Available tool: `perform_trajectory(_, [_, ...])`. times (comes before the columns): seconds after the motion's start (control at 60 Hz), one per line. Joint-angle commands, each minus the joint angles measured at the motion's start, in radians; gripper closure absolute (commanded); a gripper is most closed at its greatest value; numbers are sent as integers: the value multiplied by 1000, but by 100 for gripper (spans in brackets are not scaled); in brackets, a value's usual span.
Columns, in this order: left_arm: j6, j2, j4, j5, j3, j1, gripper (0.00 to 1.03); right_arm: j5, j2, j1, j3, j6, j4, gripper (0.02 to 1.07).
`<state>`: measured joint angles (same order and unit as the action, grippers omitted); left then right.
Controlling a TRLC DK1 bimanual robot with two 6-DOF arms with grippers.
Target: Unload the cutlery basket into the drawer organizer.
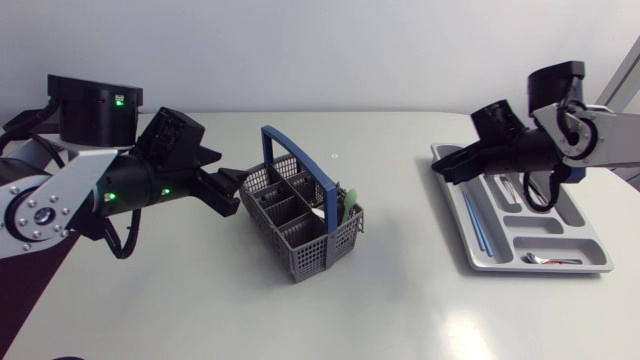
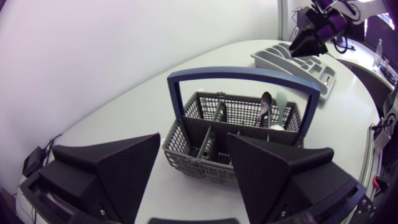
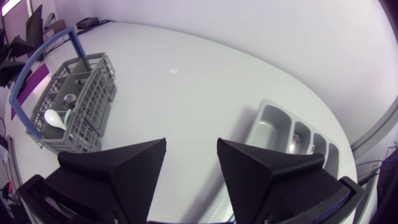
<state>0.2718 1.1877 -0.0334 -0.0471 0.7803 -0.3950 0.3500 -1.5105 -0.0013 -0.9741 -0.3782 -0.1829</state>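
- Left gripper [image 1: 232, 186] first: jaws spread wide with nothing between them, tips just beside the cutlery basket's [image 1: 300, 222] near wall. I can't tell whether they touch it. A shove forward from here could slide that light plastic basket across the table or tip it over.
- The basket itself stands upright mid-table, with its blue handle [image 1: 296, 160] arching over the top. What's left to unload sits in the end cell farthest from the left arm: a dark spoon [image 2: 265, 104], a pale green utensil and a white spoon.
- Those broad wedge fingers look like a tight fit for narrow cells. If one catches on the grid or the handle, the whole basket may lift with it.
- The basket and the organizer are well apart. Over that stretch, a thin handle pinched off-centre could swivel and drop.
- Right gripper [image 1: 447, 166]: jaws released and empty, hanging over the drawer organizer's [image 1: 545, 269] inner end. If both arms go for the basket at once, they risk clashing over it.
- The organizer already holds a spoon [image 1: 550, 259] and blue sticks [image 1: 475, 222]. A careless release could leave a piece straddling a divider or put it in the wrong compartment.
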Motion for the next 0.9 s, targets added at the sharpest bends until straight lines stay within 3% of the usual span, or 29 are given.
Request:
perform_trajectory(0.0, [26,62,18,-5,-18,36,30,-22,29,89,49,51,-4,46])
perform_trajectory(0.333, [21,325,67,-4,42,102,30,-54,-70,265,26,130,17,46])
perform_trajectory(0.883, [14,540,86,-4,194,65,30,-49,-22,422,71,183,-16,46])
